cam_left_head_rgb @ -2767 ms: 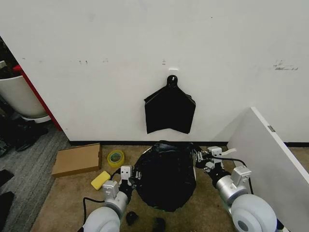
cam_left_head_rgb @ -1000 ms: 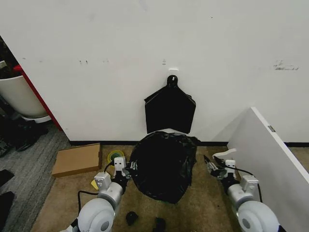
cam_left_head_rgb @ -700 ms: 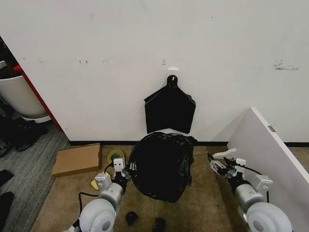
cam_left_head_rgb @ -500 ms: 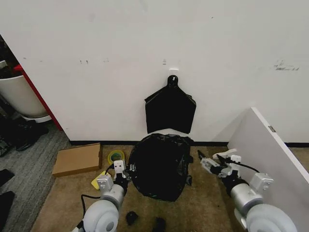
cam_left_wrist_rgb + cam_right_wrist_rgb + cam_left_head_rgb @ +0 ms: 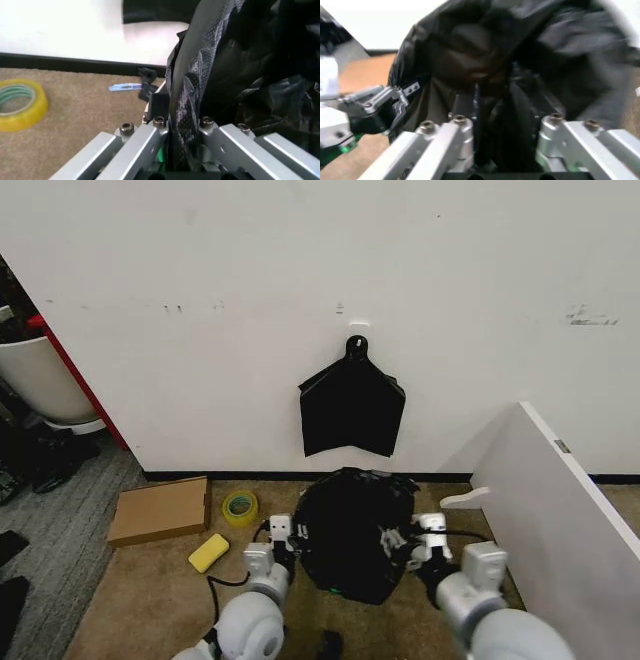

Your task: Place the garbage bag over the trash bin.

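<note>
The glossy black garbage bag [image 5: 350, 528] stands rumpled on the carpet below the wall, draped over the trash bin, which is hidden under it. My left gripper [image 5: 285, 538] is at the bag's left side, shut on a fold of the garbage bag [image 5: 230, 75]; the left wrist view shows the film pinched between its fingers [image 5: 159, 103]. At the bag's right side, my right gripper [image 5: 400, 542] is pressed against the plastic. Its jaws stand apart, open, with loose garbage bag [image 5: 485, 56] film between the fingers [image 5: 465, 107]. The left gripper [image 5: 387, 99] appears farther off in the right wrist view.
A flat black bundle [image 5: 352, 405] hangs from a wall hook above the bag. A cardboard box [image 5: 160, 510], a yellow tape roll [image 5: 239, 507] and a yellow sponge [image 5: 208, 552] lie on the left. A white panel [image 5: 560, 510] leans on the right. A white tub [image 5: 35, 380] stands far left.
My right gripper swung back in from the right to the bag's right side. The bag has come down lower, and the left gripper moved with it towards the middle.
</note>
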